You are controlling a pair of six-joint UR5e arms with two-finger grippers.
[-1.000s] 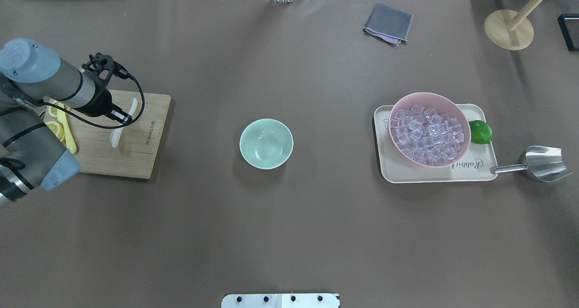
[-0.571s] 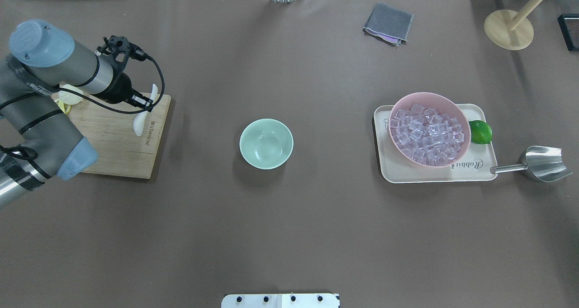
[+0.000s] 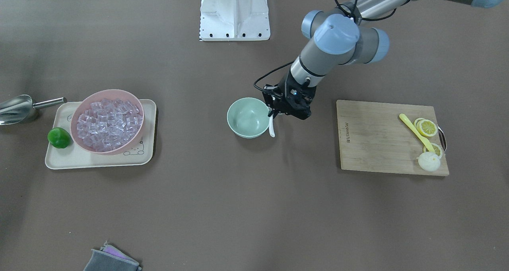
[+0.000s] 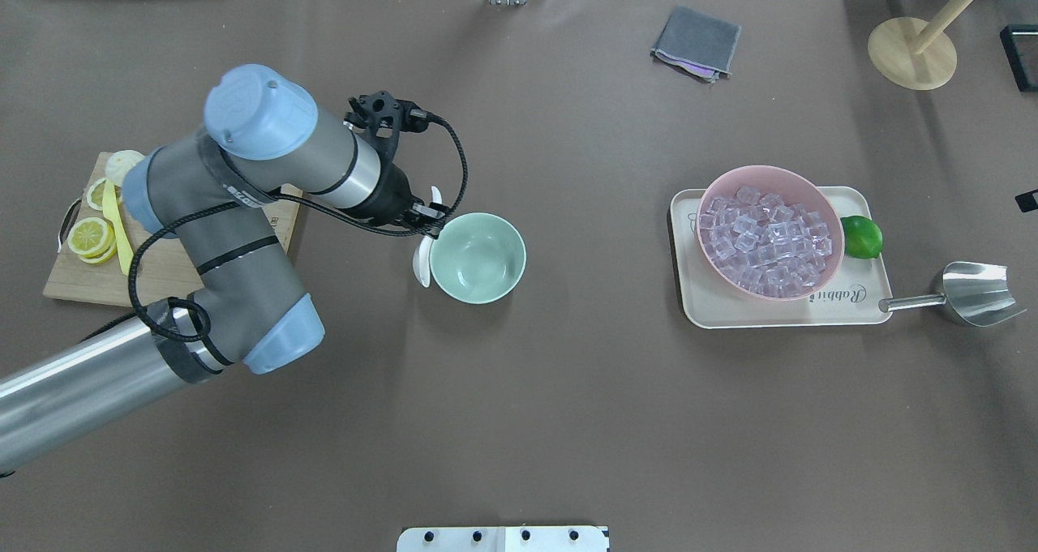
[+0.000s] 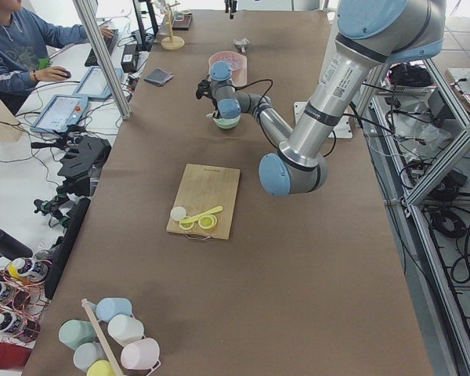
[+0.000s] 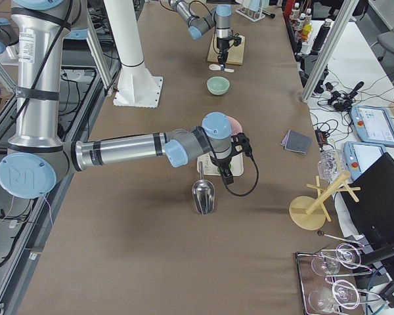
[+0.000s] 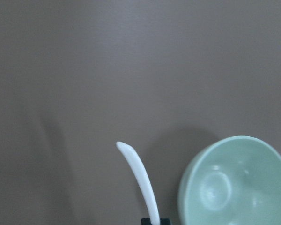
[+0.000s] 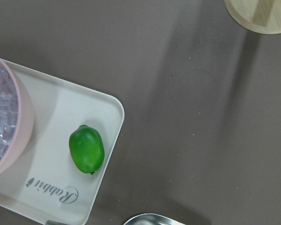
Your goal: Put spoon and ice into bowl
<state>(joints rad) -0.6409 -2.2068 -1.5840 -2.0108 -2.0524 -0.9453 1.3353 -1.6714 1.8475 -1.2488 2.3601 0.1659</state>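
Observation:
My left gripper (image 4: 432, 213) is shut on the handle of the white spoon (image 4: 422, 262) and holds it in the air near the left rim of the mint-green bowl (image 4: 478, 258), scoop end down. The front view shows the same gripper (image 3: 274, 112), spoon (image 3: 272, 129) and bowl (image 3: 247, 117). In the left wrist view the spoon (image 7: 140, 178) is beside the empty bowl (image 7: 234, 183). The ice (image 4: 769, 236) is a heap of clear cubes in the pink bowl (image 4: 823, 195). My right gripper (image 6: 225, 176) hangs over the metal scoop's handle; I cannot tell whether it is open or shut.
The pink bowl and a lime (image 8: 86, 148) sit on a cream tray (image 4: 714, 309). The metal scoop (image 4: 973, 293) lies to the tray's right. A cutting board (image 3: 381, 135) holds a yellow spoon (image 3: 415, 132) and lemon slices. A grey cloth (image 4: 697, 43) and a wooden stand (image 4: 912, 53) are at the far edge.
My left arm has carried the white spoon to the right, from over the cutting board to the left side of the mint-green bowl. My right gripper has also moved a little. Nothing else has moved.

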